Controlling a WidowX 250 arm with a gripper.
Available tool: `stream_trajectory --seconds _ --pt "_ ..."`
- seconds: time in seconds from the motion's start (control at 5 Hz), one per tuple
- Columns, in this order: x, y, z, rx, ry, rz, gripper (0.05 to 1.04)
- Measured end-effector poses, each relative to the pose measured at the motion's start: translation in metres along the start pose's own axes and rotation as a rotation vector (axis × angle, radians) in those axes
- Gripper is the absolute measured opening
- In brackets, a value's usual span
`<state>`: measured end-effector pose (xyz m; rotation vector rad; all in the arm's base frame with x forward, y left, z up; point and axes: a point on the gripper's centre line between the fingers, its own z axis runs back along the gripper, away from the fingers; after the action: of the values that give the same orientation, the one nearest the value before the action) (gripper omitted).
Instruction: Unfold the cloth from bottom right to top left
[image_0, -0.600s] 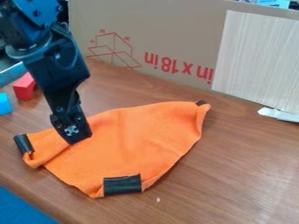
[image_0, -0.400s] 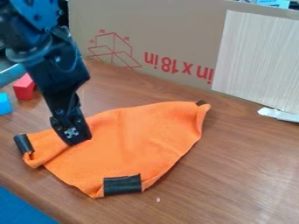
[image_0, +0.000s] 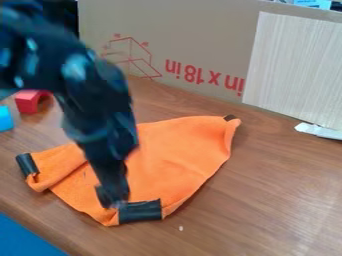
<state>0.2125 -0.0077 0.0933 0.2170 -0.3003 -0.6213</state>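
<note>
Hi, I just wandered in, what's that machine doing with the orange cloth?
A black robot arm has its gripper low over the near part of an orange cloth, right by the black patch on its front corner. The task is to unfold the cloth, which lies rumpled and not yet spread flat on the wooden table. Whether it has hold of the cloth, I can't tell.
</note>
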Motion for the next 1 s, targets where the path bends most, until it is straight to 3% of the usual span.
stream_trajectory --seconds 0.2,0.4,1.0 --pt "0.010 -0.012 -0.016 0.051 0.018 -0.023 0.999" --pt "0.013 -0.017 -0.027 0.068 0.040 -0.049 0.999" --pt "0.013 -0.021 -0.038 0.069 0.066 -0.064 0.999"
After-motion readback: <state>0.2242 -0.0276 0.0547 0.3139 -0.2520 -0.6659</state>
